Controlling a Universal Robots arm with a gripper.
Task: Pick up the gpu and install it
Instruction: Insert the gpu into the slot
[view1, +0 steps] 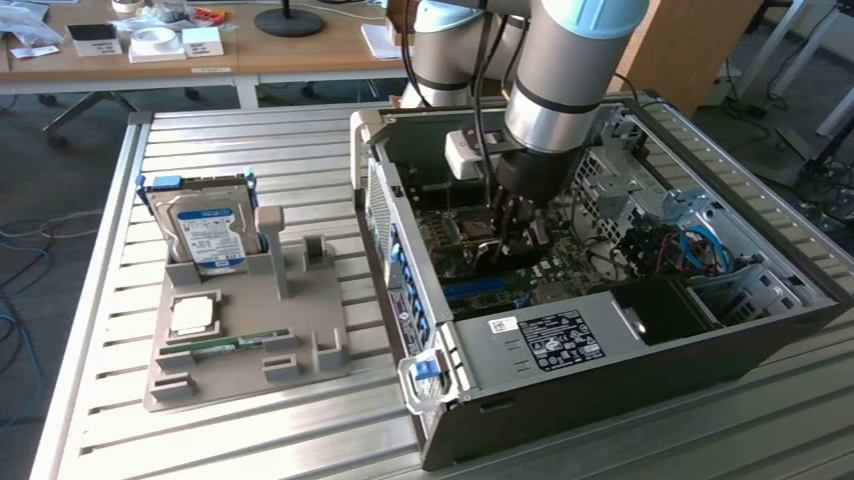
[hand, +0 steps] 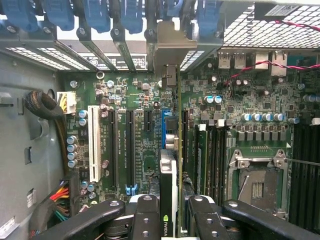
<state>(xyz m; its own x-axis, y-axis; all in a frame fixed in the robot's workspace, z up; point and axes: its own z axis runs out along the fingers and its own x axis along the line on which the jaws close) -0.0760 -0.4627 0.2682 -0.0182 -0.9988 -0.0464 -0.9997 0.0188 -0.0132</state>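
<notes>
Gpu (hand: 169, 172) clamped edge-on in the gripper (hand: 172, 206), hanging straight beneath the tool, evidently to align its edge with a slot in the motherboard (hand: 125, 100) below.

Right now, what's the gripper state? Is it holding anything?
Gripper: shut on the gpu, which it holds edge-on above the motherboard inside the PC case.

Case (view1: 601, 395) open from above; inside, pincer (hand: 172, 216) with gpu (hand: 169, 175) stands between low bare slots (hand: 112, 145), blue latches (hand: 95, 15) crowding the bracket end, cable bundle (hand: 42, 105) by the wall.
</notes>
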